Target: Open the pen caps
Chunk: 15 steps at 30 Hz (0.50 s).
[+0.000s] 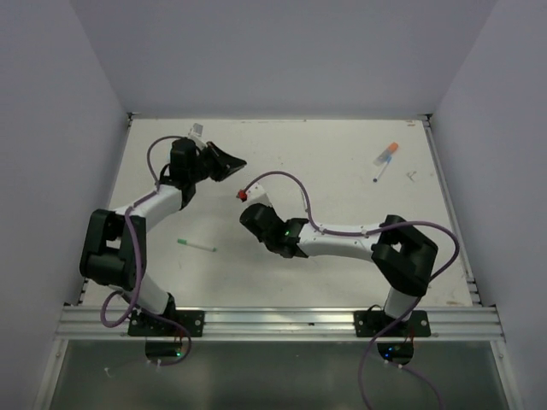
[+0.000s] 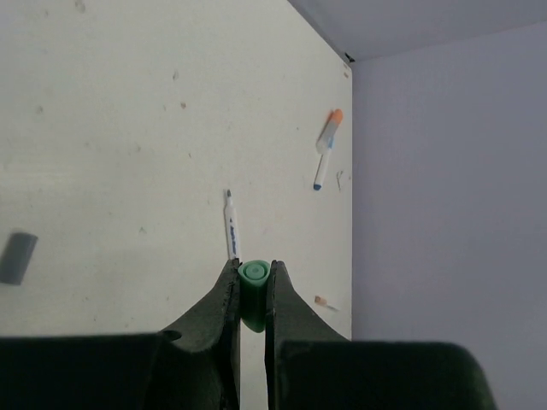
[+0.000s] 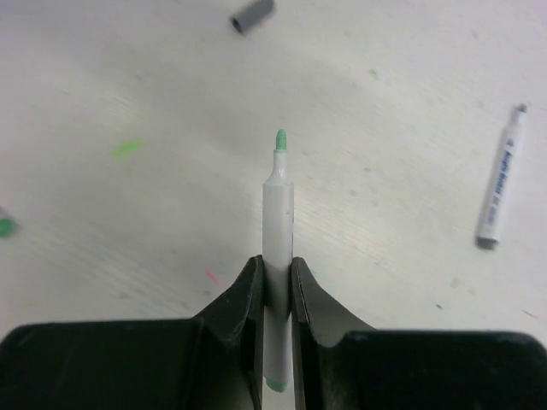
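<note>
A small green pen cap (image 2: 253,282) is pinched end-on between the fingertips of my left gripper (image 2: 253,266), which is shut on it above the table. My right gripper (image 3: 276,260) is shut on a pale pen body (image 3: 278,213) whose bare green tip (image 3: 280,139) points away from the jaws. At the far right of the table lies a marker with an orange cap (image 1: 392,148), which also shows as the orange cap (image 2: 336,116) in the left wrist view. A grey cap (image 3: 252,14) lies loose on the table.
A thin green pen (image 1: 197,245) lies at the front left of the white table (image 1: 325,145). A white uncapped pen (image 2: 232,226) lies to the right of both grippers' fingers. Walls close in three sides.
</note>
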Each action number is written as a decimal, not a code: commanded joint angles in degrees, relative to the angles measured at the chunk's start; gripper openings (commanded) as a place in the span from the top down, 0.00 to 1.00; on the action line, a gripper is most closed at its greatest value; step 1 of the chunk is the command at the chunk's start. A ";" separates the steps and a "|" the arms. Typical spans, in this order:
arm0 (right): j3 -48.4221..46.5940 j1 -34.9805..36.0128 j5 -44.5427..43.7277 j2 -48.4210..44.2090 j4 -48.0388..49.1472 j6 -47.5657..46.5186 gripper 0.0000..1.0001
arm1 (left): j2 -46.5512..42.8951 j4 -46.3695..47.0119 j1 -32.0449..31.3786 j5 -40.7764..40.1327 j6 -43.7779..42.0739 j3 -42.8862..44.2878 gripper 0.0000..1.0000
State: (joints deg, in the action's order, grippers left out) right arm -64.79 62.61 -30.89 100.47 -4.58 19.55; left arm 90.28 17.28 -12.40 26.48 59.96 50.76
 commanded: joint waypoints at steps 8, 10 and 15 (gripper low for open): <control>8.53 -14.51 11.18 -10.55 -1.94 3.37 1.00 | 3.05 -19.60 2.74 -2.65 -22.46 12.51 1.00; 9.86 -20.14 13.31 -11.60 -2.27 3.04 1.00 | 5.69 -26.21 0.55 -6.42 -27.42 16.11 1.00; 8.20 -28.49 18.33 -10.03 -5.09 1.98 1.00 | 8.94 -30.81 -1.48 -16.19 -32.89 15.07 1.00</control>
State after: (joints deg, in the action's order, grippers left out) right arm -55.66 35.88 -18.44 90.59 -9.02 20.75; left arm 97.17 -5.96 -13.37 16.82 34.79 65.49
